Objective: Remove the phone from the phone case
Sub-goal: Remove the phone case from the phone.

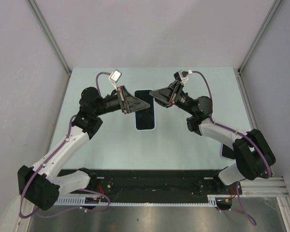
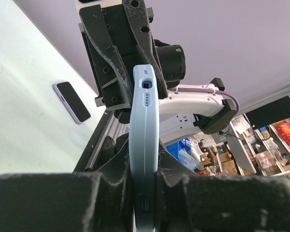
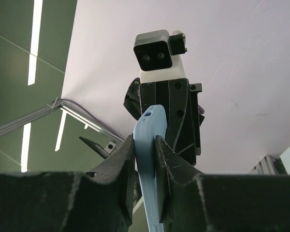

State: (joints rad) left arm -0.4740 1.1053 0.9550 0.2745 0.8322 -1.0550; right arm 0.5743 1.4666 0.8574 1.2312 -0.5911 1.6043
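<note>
The phone [image 1: 145,112], dark screen up, sits in a light blue case [image 1: 136,121] and is held between the two arms near the table's middle. My left gripper [image 1: 145,106] is shut on the case's left long edge. My right gripper [image 1: 153,93] is shut on its far right corner. In the left wrist view the case edge [image 2: 145,121] runs up from my left gripper [image 2: 144,181] to the right one. In the right wrist view the case [image 3: 151,123] bends slightly between my right gripper's [image 3: 145,152] jaws.
A second phone [image 2: 71,101] with a lilac edge lies flat on the pale green table [image 1: 106,145]; in the top view it [image 1: 225,152] is half hidden by the right arm. Grey walls enclose the table on three sides.
</note>
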